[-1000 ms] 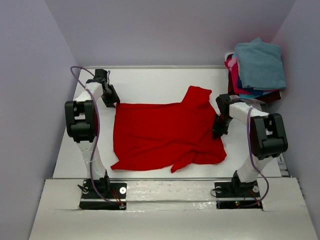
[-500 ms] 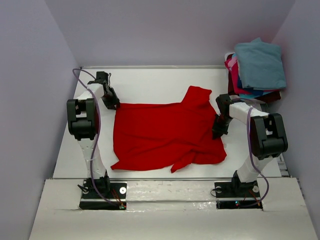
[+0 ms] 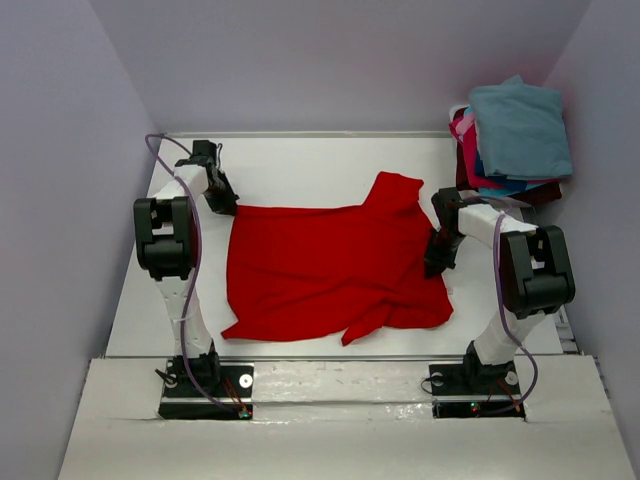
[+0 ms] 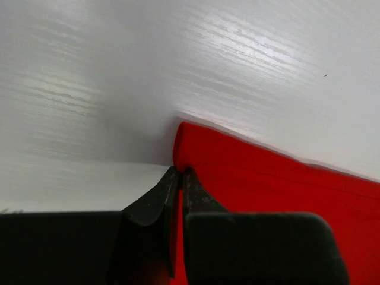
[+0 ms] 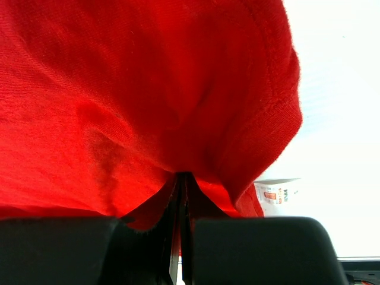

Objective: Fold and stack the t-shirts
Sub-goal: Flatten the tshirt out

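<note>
A bright red t-shirt (image 3: 330,268) lies spread on the white table (image 3: 300,165). My left gripper (image 3: 226,205) sits at the shirt's far left corner, shut on the red cloth (image 4: 249,178), which shows between its black fingertips (image 4: 155,202). My right gripper (image 3: 437,264) is at the shirt's right edge, shut on a bunched fold of the red t-shirt (image 5: 148,101). A white care label (image 5: 276,193) hangs beside that fold. A pile of other t-shirts (image 3: 510,140), teal-blue on top with pink, blue and dark maroon below, rests at the far right corner.
Grey walls close in the table at the left, back and right. The shirt's near edge (image 3: 340,330) lies close to the table's front rim, with one sleeve (image 3: 395,190) pointing toward the back.
My left gripper has closed on the red shirt's far left corner. The right gripper and the shirt have not moved.
</note>
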